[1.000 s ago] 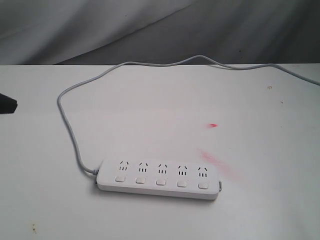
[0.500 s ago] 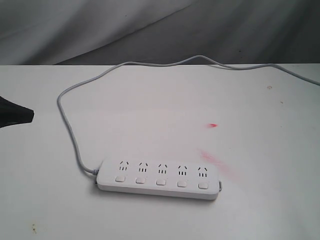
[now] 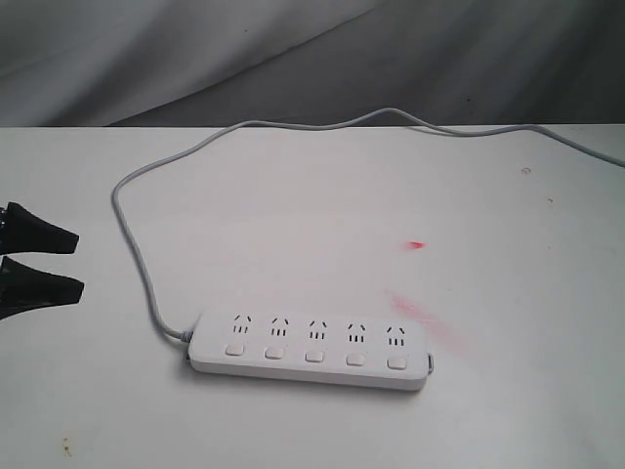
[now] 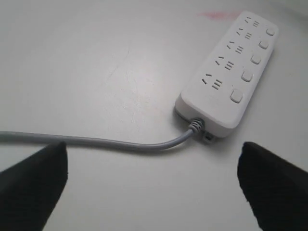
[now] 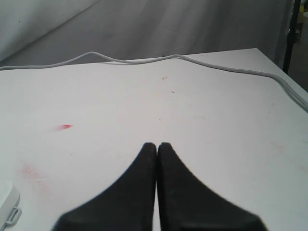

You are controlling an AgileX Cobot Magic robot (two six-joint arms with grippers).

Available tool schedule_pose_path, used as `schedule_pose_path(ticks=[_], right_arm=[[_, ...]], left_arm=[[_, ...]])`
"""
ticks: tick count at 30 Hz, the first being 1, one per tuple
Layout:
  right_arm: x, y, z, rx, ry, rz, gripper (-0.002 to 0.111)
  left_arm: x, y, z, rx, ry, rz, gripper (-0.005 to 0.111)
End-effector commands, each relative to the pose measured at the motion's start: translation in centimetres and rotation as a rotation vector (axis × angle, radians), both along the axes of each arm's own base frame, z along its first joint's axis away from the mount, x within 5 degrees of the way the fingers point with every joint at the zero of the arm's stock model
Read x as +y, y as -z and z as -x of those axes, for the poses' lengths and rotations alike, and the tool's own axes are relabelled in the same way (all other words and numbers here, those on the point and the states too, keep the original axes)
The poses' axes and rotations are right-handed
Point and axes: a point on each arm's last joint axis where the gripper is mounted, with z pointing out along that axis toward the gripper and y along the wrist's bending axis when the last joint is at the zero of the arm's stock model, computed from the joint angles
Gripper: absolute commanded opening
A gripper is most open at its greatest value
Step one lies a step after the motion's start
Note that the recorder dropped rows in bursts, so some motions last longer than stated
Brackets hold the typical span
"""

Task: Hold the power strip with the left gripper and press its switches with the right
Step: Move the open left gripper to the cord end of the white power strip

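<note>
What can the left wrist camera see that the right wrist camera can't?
Only the left wrist view shows the whole strip, its five switches, and the left gripper, jaws wide apart. Only the right wrist view shows the right gripper, jaws shut, a grey backdrop, and just a corner of the strip. Both show the white table and the grey cord.

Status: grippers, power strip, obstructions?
Left gripper open, short of power strip; right gripper shut, empty. Strip flat on table, untouched. Cord lies between left gripper and strip.
</note>
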Motion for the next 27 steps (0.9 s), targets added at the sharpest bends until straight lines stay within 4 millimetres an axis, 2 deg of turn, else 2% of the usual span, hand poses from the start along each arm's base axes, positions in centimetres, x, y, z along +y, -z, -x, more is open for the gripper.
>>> schedule_pose_path(ticks=[1, 4, 7, 17, 20, 22, 25, 27], right_arm=[[0.0, 0.1, 0.0, -0.003, 0.002, 0.01, 0.0], [0.0, 0.1, 0.0, -0.003, 0.002, 0.01, 0.0], [0.0, 0.1, 0.0, -0.003, 0.002, 0.01, 0.0], [0.0, 0.1, 0.0, -0.003, 0.002, 0.01, 0.0], [0.0, 0.1, 0.0, -0.003, 0.002, 0.01, 0.0], [0.0, 0.1, 0.0, -0.003, 0.002, 0.01, 0.0], [0.0, 0.1, 0.0, -0.003, 0.002, 0.01, 0.0], [0.0, 0.1, 0.0, -0.003, 0.002, 0.01, 0.0]], left_arm=[[0.1, 0.5, -0.9, -0.003, 0.045, -0.014, 0.087], [-0.5, 1.0, -1.9, 0.002, 0.1, -0.032, 0.082], [-2.0, 1.6, -2.5, 0.015, 0.185, -0.051, 0.08], [-7.1, 3.6, -2.7, 0.078, 0.417, -0.078, 0.077], [-9.3, 4.0, -2.7, 0.085, 0.481, -0.079, 0.078], [-10.2, 4.3, -3.3, 0.067, 0.44, -0.08, 0.078], [-10.3, 4.0, -4.3, 0.05, 0.444, -0.042, 0.078], [-10.3, 4.4, -5.0, 0.046, 0.406, -0.029, 0.078]])
